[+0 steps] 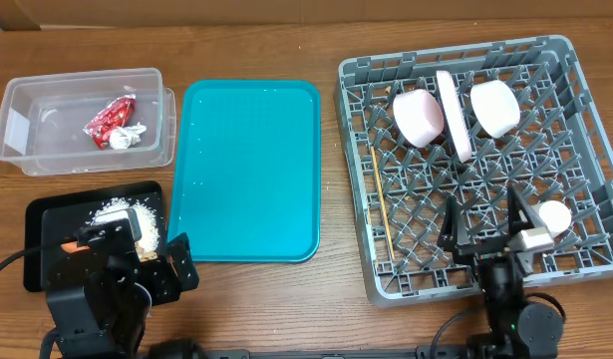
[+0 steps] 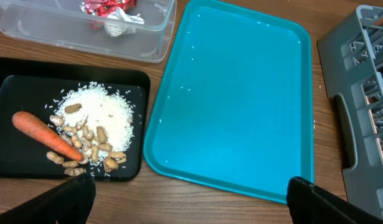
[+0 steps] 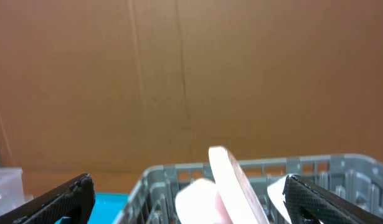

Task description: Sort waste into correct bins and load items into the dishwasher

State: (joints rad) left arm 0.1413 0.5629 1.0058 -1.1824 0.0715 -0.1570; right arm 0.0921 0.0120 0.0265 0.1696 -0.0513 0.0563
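Observation:
The clear tub [image 1: 27, 150] at the back left holds the red wrapper [image 1: 110, 117] and the white tissue [image 1: 125, 138]. The black tray [image 2: 17, 68] holds the carrot [image 2: 45, 135] and the rice and nuts [image 2: 94, 124]. The grey dish rack [image 1: 595, 199] holds a pink bowl [image 1: 418, 117], an upright plate [image 1: 454, 112], a white bowl [image 1: 493, 107], a small cup [image 1: 554, 215] and chopsticks [image 1: 380, 204]. My left gripper [image 2: 191, 205] is open and empty near the table's front, by the black tray. My right gripper [image 3: 191, 205] is open and empty over the rack's front part.
The teal serving tray [image 1: 248, 170] lies between the bins and the rack, with only a few rice grains on it. A brown cardboard wall [image 3: 191, 74] stands behind the table.

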